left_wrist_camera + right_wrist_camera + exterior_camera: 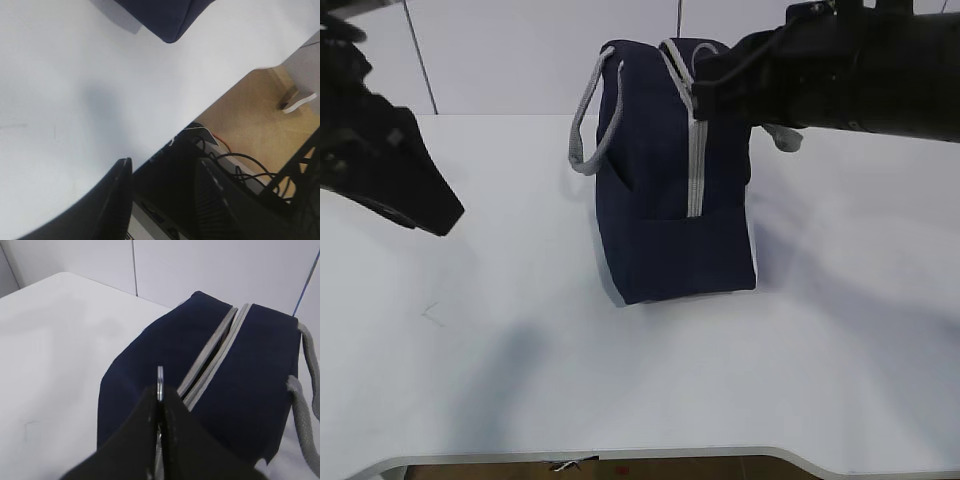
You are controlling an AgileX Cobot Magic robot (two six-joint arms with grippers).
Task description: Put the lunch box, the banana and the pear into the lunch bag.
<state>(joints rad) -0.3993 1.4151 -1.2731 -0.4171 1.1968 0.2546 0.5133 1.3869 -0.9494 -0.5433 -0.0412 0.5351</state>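
The navy-blue lunch bag (670, 180) stands upright in the middle of the white table, with its grey zipper (696, 160) running over the top and down the front. My right gripper (705, 85) is at the bag's top and is shut on the metal ring zip pull (160, 377). In the right wrist view the zipper (215, 352) is parted a little along the top of the bag (150, 365). My left gripper (162, 200) is open and empty, off the table's front-left edge; a bag corner (170, 20) shows far off. The lunch box, banana and pear are out of view.
Grey strap handles hang at the bag's left (590, 120) and right (782, 138). The table's front edge (620, 455) is near the bottom. Below the left gripper are cables and floor (250, 125).
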